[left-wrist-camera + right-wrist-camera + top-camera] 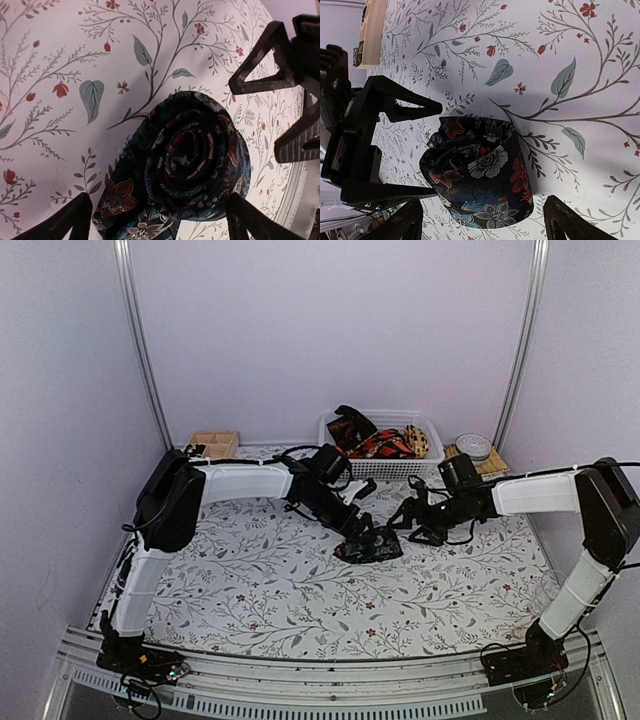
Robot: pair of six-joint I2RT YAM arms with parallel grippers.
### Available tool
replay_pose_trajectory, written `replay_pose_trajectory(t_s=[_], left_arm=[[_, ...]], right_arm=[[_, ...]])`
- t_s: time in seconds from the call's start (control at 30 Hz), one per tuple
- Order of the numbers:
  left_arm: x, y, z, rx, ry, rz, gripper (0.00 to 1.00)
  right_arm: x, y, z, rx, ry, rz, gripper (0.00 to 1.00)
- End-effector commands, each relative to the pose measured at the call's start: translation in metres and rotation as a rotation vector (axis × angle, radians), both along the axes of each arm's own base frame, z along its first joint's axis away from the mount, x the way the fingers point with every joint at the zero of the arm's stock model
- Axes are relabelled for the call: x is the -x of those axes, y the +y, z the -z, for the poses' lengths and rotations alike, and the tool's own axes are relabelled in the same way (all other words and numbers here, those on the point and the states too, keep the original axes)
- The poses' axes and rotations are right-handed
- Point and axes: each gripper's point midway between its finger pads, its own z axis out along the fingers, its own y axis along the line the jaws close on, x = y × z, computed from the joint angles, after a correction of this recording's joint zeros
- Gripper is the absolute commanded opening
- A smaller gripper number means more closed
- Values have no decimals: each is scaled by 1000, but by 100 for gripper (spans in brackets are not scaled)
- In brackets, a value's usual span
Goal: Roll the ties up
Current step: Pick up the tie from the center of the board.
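Note:
One dark floral tie (370,549) lies coiled into a small roll on the flowered cloth, mid-table. In the left wrist view the tie roll (192,155) shows its spiral end, with a loose pointed end beside it. My left gripper (160,226) is open, its fingertips (75,220) wide on either side of the roll. My right gripper (482,226) faces the roll (480,175) from the other side, also open, pads clear of the fabric. From above, the left gripper (362,532) and right gripper (408,530) meet over the roll. More ties (365,437) fill the basket.
A white mesh basket (385,468) stands at the back centre. A wooden compartment tray (213,444) sits at the back left, its edge (372,30) showing in the right wrist view. A small glass bowl (473,447) rests on a mat at the back right.

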Motion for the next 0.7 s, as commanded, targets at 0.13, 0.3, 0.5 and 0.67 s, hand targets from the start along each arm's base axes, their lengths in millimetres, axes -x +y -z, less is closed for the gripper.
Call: replay_pose_trajectory(t_s=[0.13, 0.3, 0.5, 0.67], left_arm=[[-7, 31, 22, -67, 33, -25, 81], [-8, 40, 30, -69, 54, -19, 73], [-7, 46, 37, -64, 74, -10, 66], [-4, 49, 45, -68, 91, -6, 58]], right_arm=[[-1, 10, 22, -34, 13, -65, 86], [-3, 15, 33, -46, 5, -96, 86], [-3, 30, 42, -125, 18, -156, 87], [-6, 41, 39, -188, 34, -187, 87]])
